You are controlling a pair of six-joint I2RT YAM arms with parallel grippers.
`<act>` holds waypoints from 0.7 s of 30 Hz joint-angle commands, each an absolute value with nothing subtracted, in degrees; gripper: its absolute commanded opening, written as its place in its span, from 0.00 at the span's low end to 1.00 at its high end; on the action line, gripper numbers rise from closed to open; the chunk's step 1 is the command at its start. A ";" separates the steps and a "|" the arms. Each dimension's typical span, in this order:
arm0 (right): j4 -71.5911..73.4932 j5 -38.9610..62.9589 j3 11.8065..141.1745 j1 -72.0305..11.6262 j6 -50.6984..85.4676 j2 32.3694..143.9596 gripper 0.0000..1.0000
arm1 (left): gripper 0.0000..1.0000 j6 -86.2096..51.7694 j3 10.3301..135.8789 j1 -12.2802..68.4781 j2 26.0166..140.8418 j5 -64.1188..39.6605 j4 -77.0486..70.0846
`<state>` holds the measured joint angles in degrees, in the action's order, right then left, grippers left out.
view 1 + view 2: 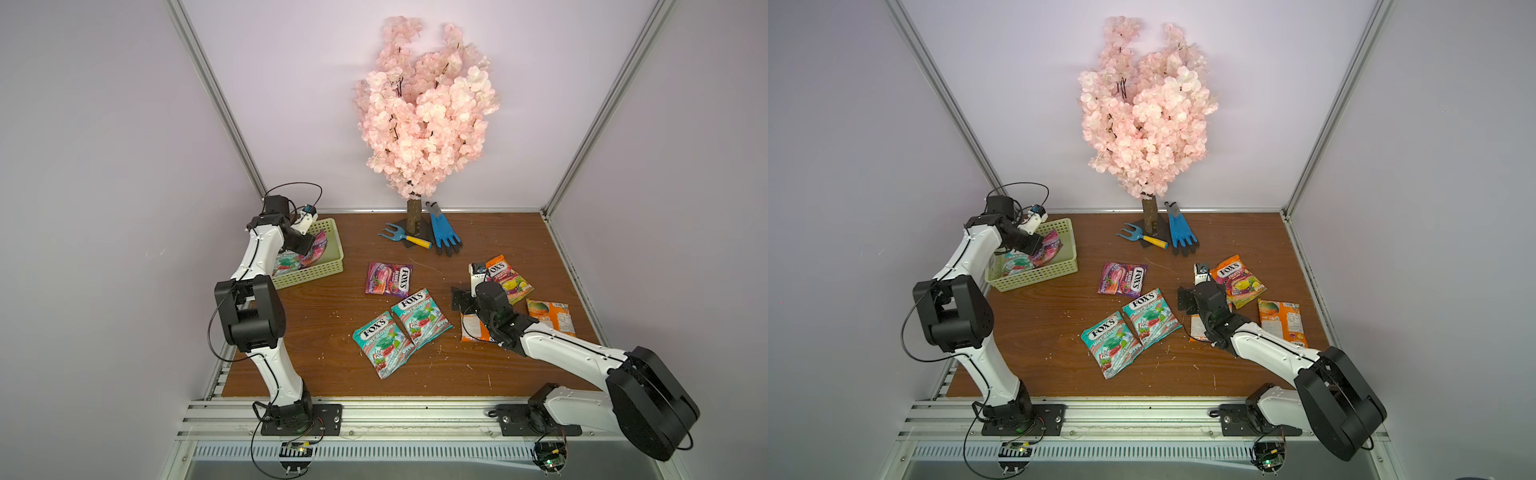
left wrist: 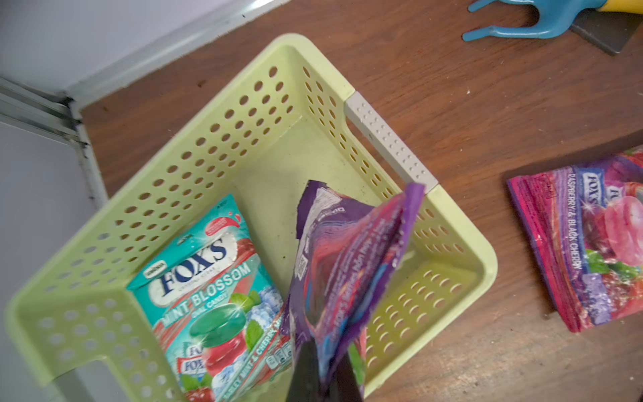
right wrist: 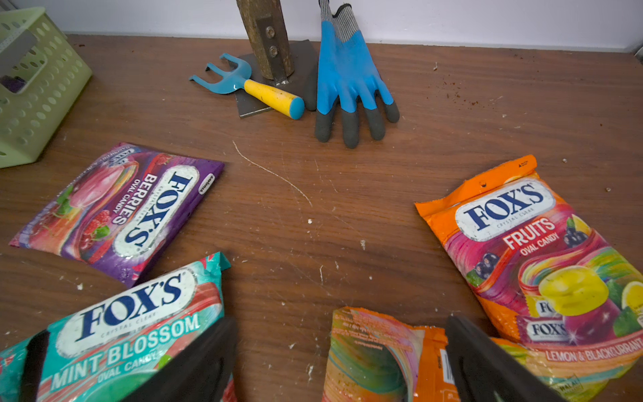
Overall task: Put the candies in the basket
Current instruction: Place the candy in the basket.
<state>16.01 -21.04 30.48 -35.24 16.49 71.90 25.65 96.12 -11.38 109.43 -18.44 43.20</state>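
Right gripper (image 3: 339,322) sits low over the worktop (image 3: 313,195), jaws spread wide with nothing between them. A crumpled orange bag (image 3: 375,351) lies beneath it; whether a finger touches that bag cannot be told. To its left, nearest the front, the front teal bag (image 1: 380,345) and the rear teal bag (image 1: 422,318) lie face up with their edges touching. On the far right a back-up orange bag (image 1: 550,316) lies flat.

Just beyond the gripper is the orange Fruits bag (image 1: 509,280), face up. At about the same depth toward the middle, the purple Berries bag (image 1: 388,279) lies flat, apart from the rest.

Farther back, at the left edge, stands the basket (image 2: 243,115). The left gripper (image 2: 323,379) is above it, jaws clamped together on one end of a held purple bag (image 2: 348,261). That bag hangs crumpled within the basket's rim, near the grey handle side. A basket teal bag (image 2: 208,296) lies face up on the basket floor beside it.

Against the back wall lie a blue garden fork (image 1: 405,237) with a yellow handle and a blue glove (image 1: 444,232), either side of the trunk of a pink blossom tree (image 1: 424,112).
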 commanded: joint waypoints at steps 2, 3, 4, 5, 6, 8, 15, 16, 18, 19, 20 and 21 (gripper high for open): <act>15.92 -21.55 33.46 -35.57 16.29 72.97 0.99 | 0.00 19.82 100.67 -15.69 110.95 -32.25 45.00; 15.84 -21.53 33.56 -35.53 16.20 73.11 0.99 | 0.00 18.74 101.06 -15.71 110.94 -32.70 44.95; 15.83 -21.76 33.55 -35.58 16.26 73.31 0.99 | 0.00 16.75 101.27 -15.73 110.92 -33.13 44.41; 15.93 -22.09 33.49 -35.59 16.21 73.47 0.99 | 0.00 14.25 101.77 -15.73 111.14 -33.98 43.98; 16.00 -22.32 33.49 -35.59 16.26 73.60 0.99 | 0.00 12.12 102.32 -15.67 111.16 -34.24 43.91; 16.28 -22.52 33.45 -35.60 16.17 74.15 0.99 | 0.00 5.87 102.46 -15.72 110.49 -33.19 42.53; 15.74 -22.34 34.27 -35.60 16.20 76.10 0.99 | 0.00 -19.08 95.18 -15.80 103.08 -27.08 29.88; 15.75 -22.36 34.27 -35.60 16.24 75.95 0.99 | 0.00 -25.50 90.01 -15.79 100.43 -28.18 23.97; 15.76 -22.46 34.18 -35.59 16.20 75.69 0.99 | 0.00 -37.50 76.64 -15.66 93.56 -30.39 5.74; 15.79 -22.44 34.06 -35.59 16.14 75.44 0.99 | 0.00 -44.02 69.98 -15.56 89.73 -28.35 -2.79; 15.73 -22.40 34.02 -35.59 16.24 75.26 0.99 | 0.00 -51.17 64.92 -15.47 86.41 -25.13 -9.57; 15.82 -22.30 33.97 -35.60 16.26 75.11 0.99 | 0.00 -56.29 60.40 -15.09 84.29 -21.87 -14.64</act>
<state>15.46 -21.21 31.77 -35.24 16.47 76.34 -32.32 69.45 -15.73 89.80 -26.55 10.44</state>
